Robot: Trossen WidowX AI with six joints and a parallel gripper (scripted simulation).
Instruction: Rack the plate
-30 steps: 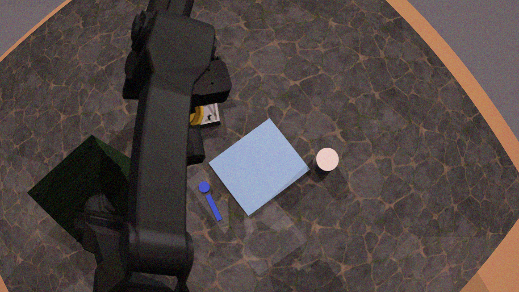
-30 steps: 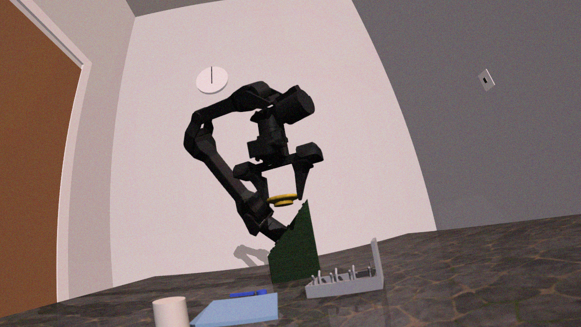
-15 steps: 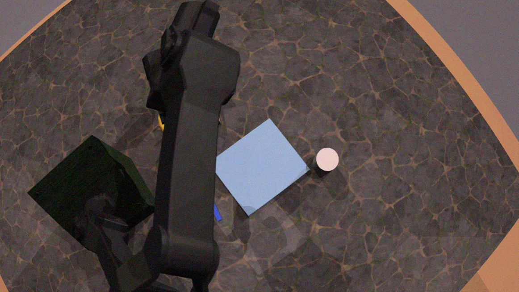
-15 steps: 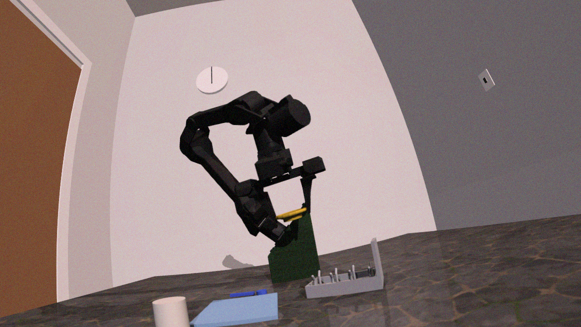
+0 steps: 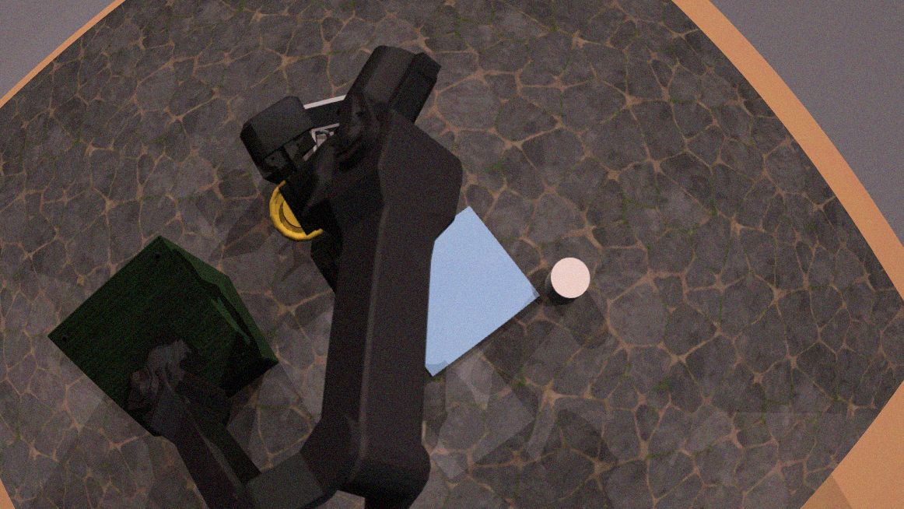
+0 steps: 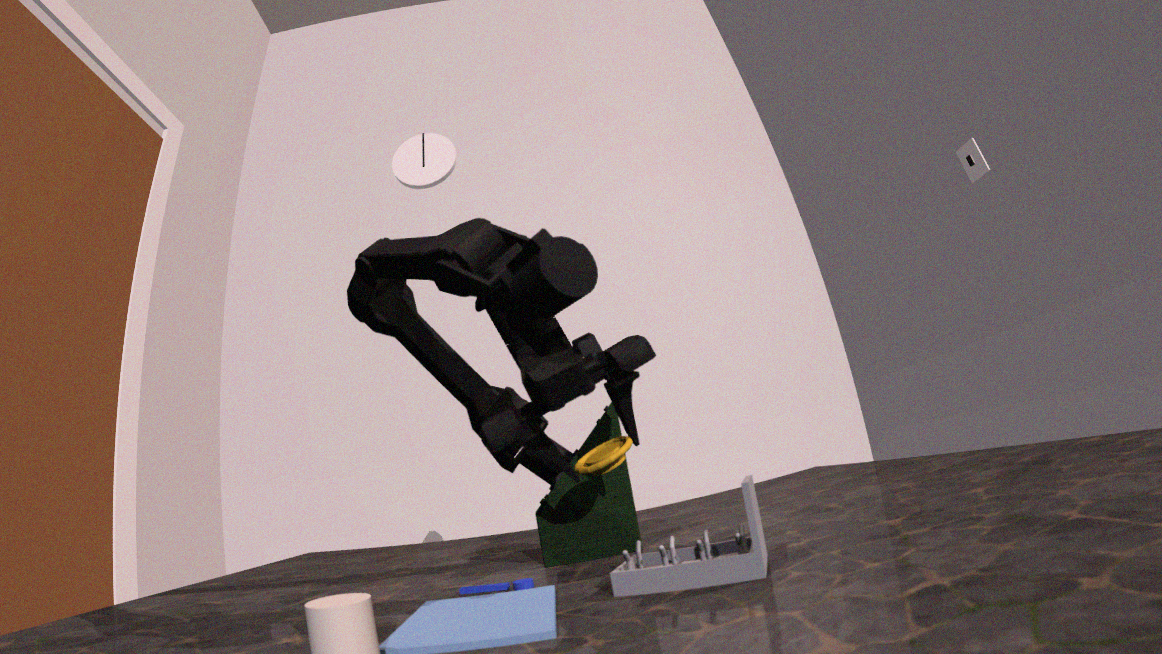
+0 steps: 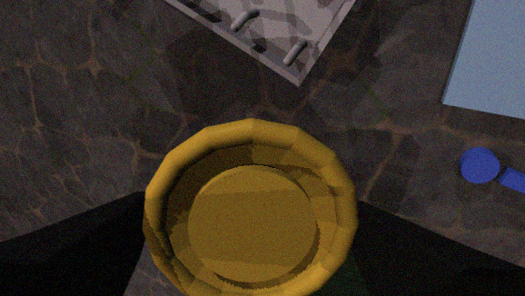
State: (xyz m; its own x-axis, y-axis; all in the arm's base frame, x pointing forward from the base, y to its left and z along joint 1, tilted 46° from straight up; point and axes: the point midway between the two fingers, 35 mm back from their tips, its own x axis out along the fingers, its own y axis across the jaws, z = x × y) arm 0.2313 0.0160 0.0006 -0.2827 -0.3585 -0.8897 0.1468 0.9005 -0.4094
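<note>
Yellow plate (image 7: pixel 252 218) gripped; arm (image 5: pixel 379 303) hides dish rack (image 5: pixel 325 103).

The black arm (image 6: pixel 422 341) rises from its base near the desk's near-left corner, folds at a high elbow and slopes down toward the desk's middle. Its gripper (image 6: pixel 615 445) hangs raised above the desk, fingers (image 6: pixel 626 410) clamped on the yellow plate (image 6: pixel 603 454), which tilts slightly.

A rectangular table (image 5: pixel 695 189) with a dark cobblestone-patterned top and tan rim. A pale blue mat (image 5: pixel 471 284) lies near its middle. Just beside the mat's right corner stands a white cylinder (image 5: pixel 569 277). A grey dish rack (image 6: pixel 691 560) sits beyond the mat, a dark green box (image 5: pixel 152 310) left of it, and a blue spoon (image 7: pixel 488 168) close by its edge.
</note>
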